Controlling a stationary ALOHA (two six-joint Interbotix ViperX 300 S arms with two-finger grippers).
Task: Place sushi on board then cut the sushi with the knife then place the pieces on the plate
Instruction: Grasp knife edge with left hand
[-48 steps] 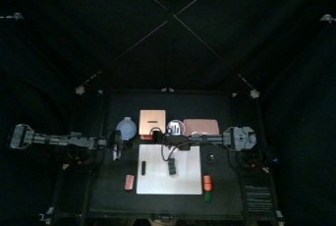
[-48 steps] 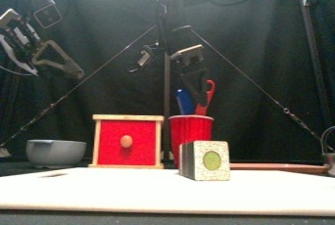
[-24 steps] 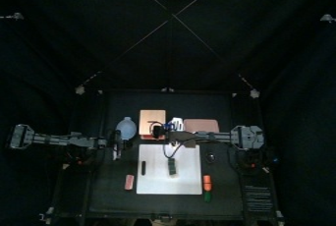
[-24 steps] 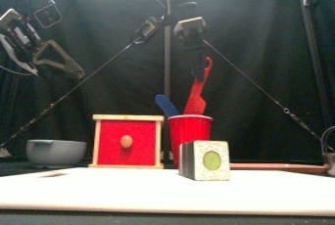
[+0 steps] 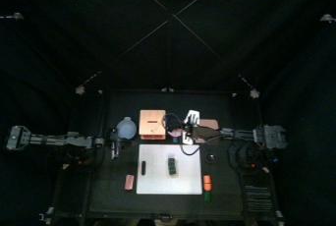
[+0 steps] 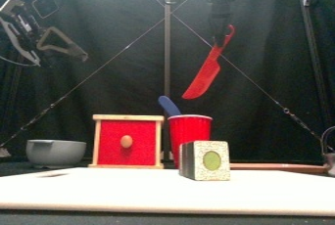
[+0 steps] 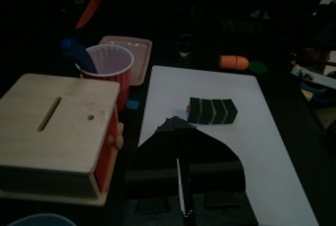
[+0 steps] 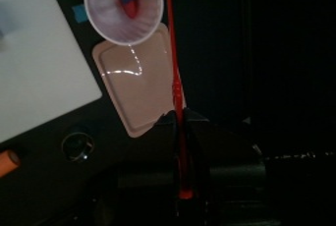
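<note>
Red knife has risen clear of the red cup, right fingers clenched on it; I'd square its blade across the sushi.

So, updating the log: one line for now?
right tool: holds red knife above cup | sushi roll: on board | left tool: resting

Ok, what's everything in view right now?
white board: one, white, table centre
sushi roll: one, dark green, on the board
red cup: one, red, behind the board
blue knife: one, blue, in the cup
red knife: one, red, held above the cup
wooden box: one, pale, red front, left of cup
bowl: one, blue-grey, left of box
pink tray: one, pink, right of cup
small toys: two, one pink, one orange, flanking the board
metal cutter: one, silver, far right
right claw: shut on the red knife
left claw: idle, over table's left
</note>
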